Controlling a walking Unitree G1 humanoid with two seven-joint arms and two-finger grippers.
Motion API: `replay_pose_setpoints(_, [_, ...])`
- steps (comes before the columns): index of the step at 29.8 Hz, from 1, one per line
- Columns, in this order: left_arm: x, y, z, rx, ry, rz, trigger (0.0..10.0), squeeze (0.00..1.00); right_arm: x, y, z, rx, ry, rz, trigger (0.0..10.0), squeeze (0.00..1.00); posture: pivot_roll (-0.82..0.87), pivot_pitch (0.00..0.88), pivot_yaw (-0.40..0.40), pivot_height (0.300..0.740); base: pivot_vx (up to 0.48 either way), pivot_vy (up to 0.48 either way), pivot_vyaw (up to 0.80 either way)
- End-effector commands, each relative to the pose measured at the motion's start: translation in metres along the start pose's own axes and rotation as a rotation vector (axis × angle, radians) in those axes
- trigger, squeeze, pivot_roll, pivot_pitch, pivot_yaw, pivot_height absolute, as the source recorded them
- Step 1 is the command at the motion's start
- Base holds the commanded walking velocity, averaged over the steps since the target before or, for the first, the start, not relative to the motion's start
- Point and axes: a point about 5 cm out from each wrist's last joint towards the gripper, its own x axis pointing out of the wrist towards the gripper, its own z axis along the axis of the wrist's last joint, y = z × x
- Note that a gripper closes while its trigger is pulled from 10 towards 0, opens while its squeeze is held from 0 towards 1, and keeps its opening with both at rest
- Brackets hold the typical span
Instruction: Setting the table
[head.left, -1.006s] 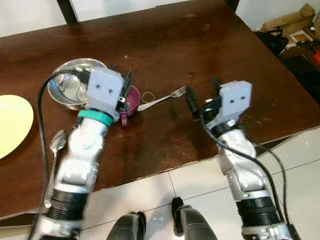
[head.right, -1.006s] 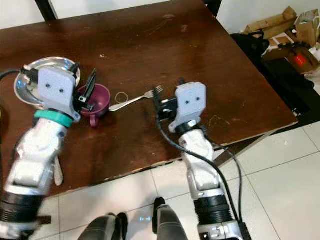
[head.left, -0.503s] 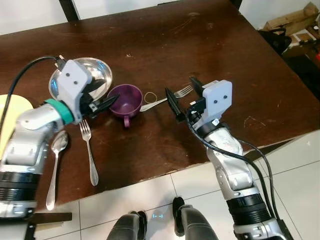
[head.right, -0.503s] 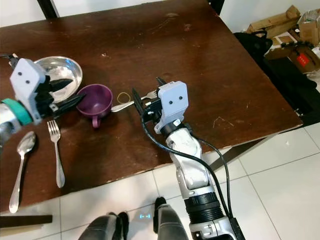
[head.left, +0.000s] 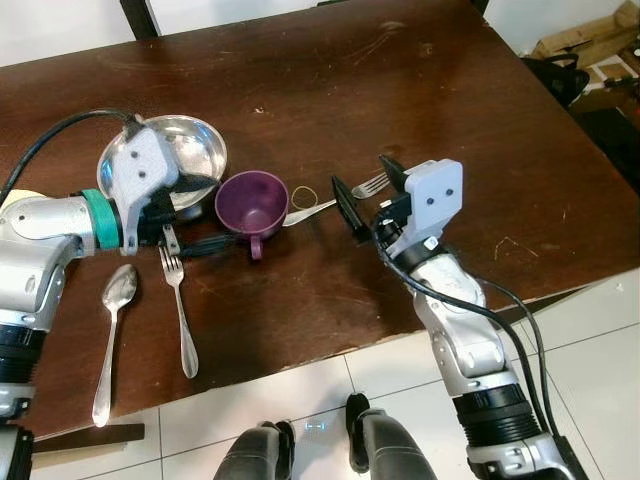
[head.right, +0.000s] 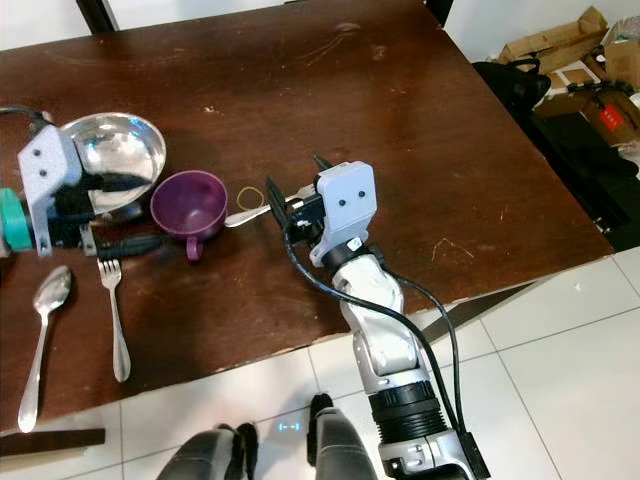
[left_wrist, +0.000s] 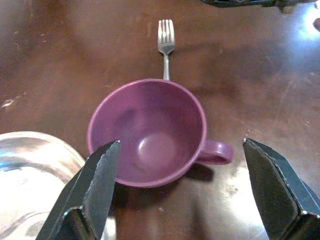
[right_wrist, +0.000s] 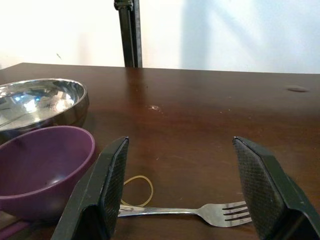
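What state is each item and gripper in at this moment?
Purple cup: upright, empty, on the table.
Steel bowl: upright, empty.
Fork by the cup: flat, ungrasped.
Second fork: flat on the table.
Spoon: flat on the table.
Left gripper: open, facing the cup.
Right gripper: open above the fork.

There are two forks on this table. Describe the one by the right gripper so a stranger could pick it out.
On the brown table, find the purple cup. Beside it lies a yellow rubber band, then this fork, between the open right gripper's fingers. The other fork lies beside a spoon.
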Motion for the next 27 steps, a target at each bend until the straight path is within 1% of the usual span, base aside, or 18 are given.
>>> replay_pose_setpoints(1, [-0.002, -0.009, -0.001, 0.059, 0.056, -0.119, 10.0, 0.0, -0.002, -0.001, -0.005, 0.012, 0.016, -0.007, 10.0, 0.0, 0.03, 0.163, 0.112, 0.74, 0.0, 0.0, 0.0])
replay_pose_setpoints(2, [-0.002, -0.009, -0.001, 0.059, 0.056, -0.119, 10.0, 0.0, -0.002, -0.001, -0.005, 0.012, 0.016, -0.007, 10.0, 0.0, 0.03, 0.163, 0.112, 0.74, 0.0, 0.0, 0.0])
replay_pose_setpoints(4, [-0.001, -0.012, -0.006, 0.141, 0.112, -0.162, 10.0, 0.0, -0.001, -0.001, -0.005, 0.011, 0.013, -0.007, 10.0, 0.0, 0.04, 0.162, 0.112, 0.74, 0.0, 0.0, 0.0])
replay_pose_setpoints(5, [-0.001, -0.012, -0.006, 0.141, 0.112, -0.162, 10.0, 0.0, -0.001, -0.001, -0.005, 0.011, 0.013, -0.007, 10.0, 0.0, 0.04, 0.162, 0.112, 0.74, 0.0, 0.0, 0.0])
replay_pose_setpoints(8, [0.009, -0.006, -0.01, 0.234, 0.146, -0.118, 10.0, 0.0, 0.0, 0.0, -0.004, 0.013, 0.009, -0.004, 10.0, 0.0, 0.04, 0.162, 0.112, 0.74, 0.0, 0.0, 0.0])
replay_pose_setpoints(9, [0.009, -0.006, -0.01, 0.234, 0.146, -0.118, 10.0, 0.0, 0.0, 0.0, -0.004, 0.013, 0.009, -0.004, 10.0, 0.0, 0.04, 0.162, 0.112, 0.74, 0.0, 0.0, 0.0])
replay_pose_setpoints(10, [0.014, -0.002, -0.01, 0.275, 0.153, -0.1, 10.0, 0.0, 0.001, 0.0, -0.004, 0.013, 0.008, -0.004, 10.0, 0.0, 0.04, 0.157, 0.104, 0.74, 0.0, 0.0, 0.0])
replay_pose_setpoints(11, [0.014, -0.002, -0.01, 0.275, 0.153, -0.1, 10.0, 0.0, 0.001, 0.0, -0.004, 0.013, 0.008, -0.004, 10.0, 0.0, 0.04, 0.157, 0.104, 0.74, 0.0, 0.0, 0.0])
replay_pose_setpoints(12, [0.017, 0.001, -0.01, 0.302, 0.157, -0.091, 10.0, 0.0, 0.001, 0.0, -0.005, 0.013, 0.008, -0.004, 10.0, 0.0, 0.04, 0.157, 0.104, 0.74, 0.0, 0.0, 0.0])
replay_pose_setpoints(13, [0.017, 0.001, -0.01, 0.302, 0.157, -0.091, 10.0, 0.0, 0.001, 0.0, -0.005, 0.013, 0.008, -0.004, 10.0, 0.0, 0.04, 0.157, 0.104, 0.74, 0.0, 0.0, 0.0])
replay_pose_setpoints(14, [0.022, 0.004, -0.009, 0.336, 0.151, -0.081, 10.0, 0.0, 0.001, -0.001, -0.005, 0.013, 0.007, -0.003, 10.0, 0.0, 0.03, 0.153, 0.102, 0.74, 0.0, 0.0, 0.0])
replay_pose_setpoints(15, [0.022, 0.004, -0.009, 0.336, 0.151, -0.081, 10.0, 0.0, 0.001, -0.001, -0.005, 0.013, 0.007, -0.003, 10.0, 0.0, 0.03, 0.153, 0.102, 0.74, 0.0, 0.0, 0.0])
replay_pose_setpoints(16, [0.028, 0.007, -0.006, 0.384, 0.143, -0.069, 10.0, 0.0, 0.002, -0.001, -0.004, 0.012, 0.006, -0.004, 10.0, 0.0, 0.03, 0.153, 0.102, 0.74, 0.0, 0.0, 0.0])
replay_pose_setpoints(18, [0.028, 0.007, -0.006, 0.384, 0.143, -0.069, 10.0, 0.0, 0.002, -0.001, -0.004, 0.012, 0.006, -0.004, 10.0, 0.0, 0.03, 0.153, 0.102, 0.74, 0.0, 0.0, 0.0])
replay_pose_setpoints(20, [0.038, 0.009, -0.002, 0.463, 0.136, -0.072, 10.0, 0.0, 0.002, -0.002, -0.003, 0.011, 0.003, -0.007, 10.0, 0.0, 0.03, 0.153, 0.104, 0.74, 0.0, 0.0, 0.0])
replay_pose_setpoints(24, [0.041, 0.007, -0.004, 0.481, 0.146, -0.093, 10.0, 0.0, 0.002, -0.002, -0.004, 0.01, 0.004, -0.009, 10.0, 0.0, 0.03, 0.155, 0.105, 0.74, 0.0, 0.0, 0.0])
replay_pose_setpoints(25, [0.043, 0.005, -0.007, 0.493, 0.157, -0.118, 9.1, 0.0, 0.002, -0.003, -0.004, 0.01, 0.004, -0.01, 10.0, 0.0, 0.02, 0.158, 0.106, 0.74, 0.0, 0.0, 0.0])
replay_pose_setpoints(27, [0.043, 0.005, -0.007, 0.493, 0.157, -0.118, 9.1, 0.0, 0.002, -0.003, -0.004, 0.01, 0.004, -0.01, 10.0, 0.0, 0.02, 0.158, 0.106, 0.74, 0.0, 0.0, 0.0])
